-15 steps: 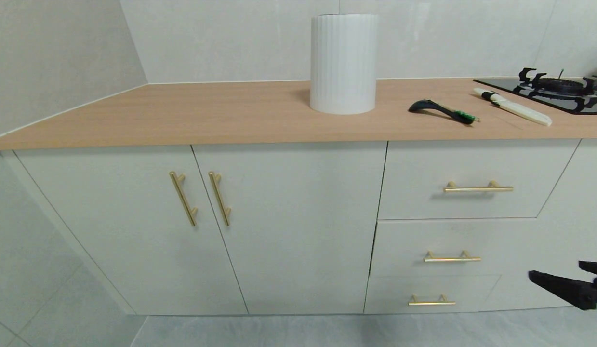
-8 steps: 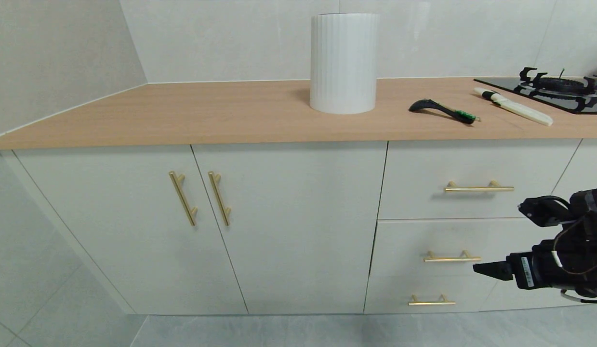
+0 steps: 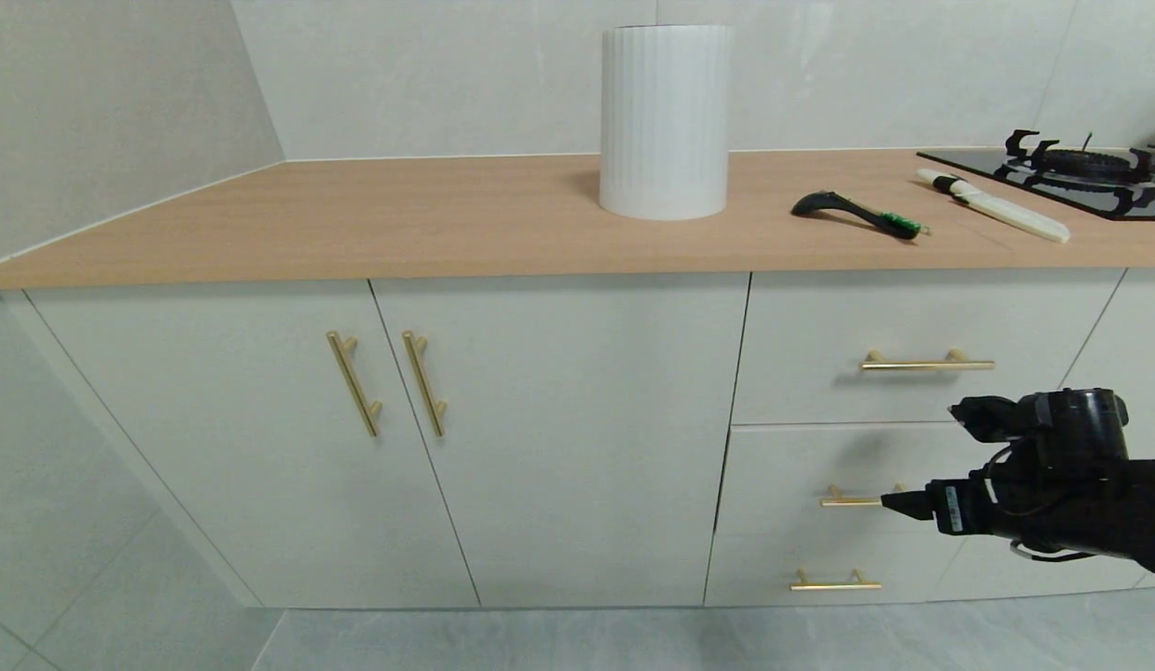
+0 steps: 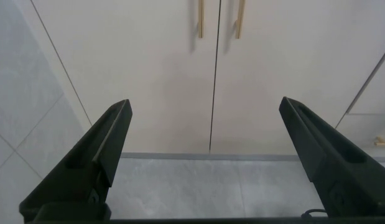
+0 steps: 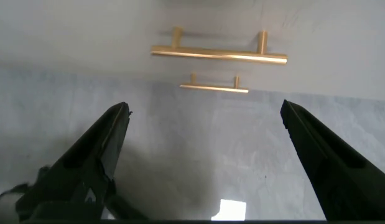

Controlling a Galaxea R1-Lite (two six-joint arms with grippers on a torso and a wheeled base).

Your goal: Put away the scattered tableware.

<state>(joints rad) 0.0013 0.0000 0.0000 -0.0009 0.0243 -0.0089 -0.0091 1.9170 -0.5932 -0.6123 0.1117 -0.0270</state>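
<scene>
Here, a black utensil (image 3: 857, 214) with a curved head and a green tip is lying on the wooden table (image 3: 400, 214), toward its right end. Near it, farther right, a long white knife (image 3: 992, 206) with a black band near one end is lying flat, just beside the black hob (image 3: 1071, 172). The two pieces are lying apart, not touching. A tall ribbed white canister (image 3: 666, 121) is standing upright near the middle of the table, to the left of the utensil; its inside cannot be seen. Below the table, three drawers (image 3: 913, 317) with gold bar handles are sitting shut, one above the other, next to a pair of closed cabinet doors (image 3: 558, 438). The right hand (image 3: 920, 455) is hanging low in front of the drawers, fingers spread wide and grasping nothing, one fingertip (image 3: 889, 503) showing against the middle drawer's handle (image 3: 852, 500). From the right wrist, the released right hand (image 5: 204, 109) is framing two gold drawer handles (image 5: 218, 55) above the grey floor (image 5: 198, 162). The left hand (image 4: 204, 106) is likewise hanging released and empty, facing the foot of the cabinet doors (image 4: 273, 81).
</scene>
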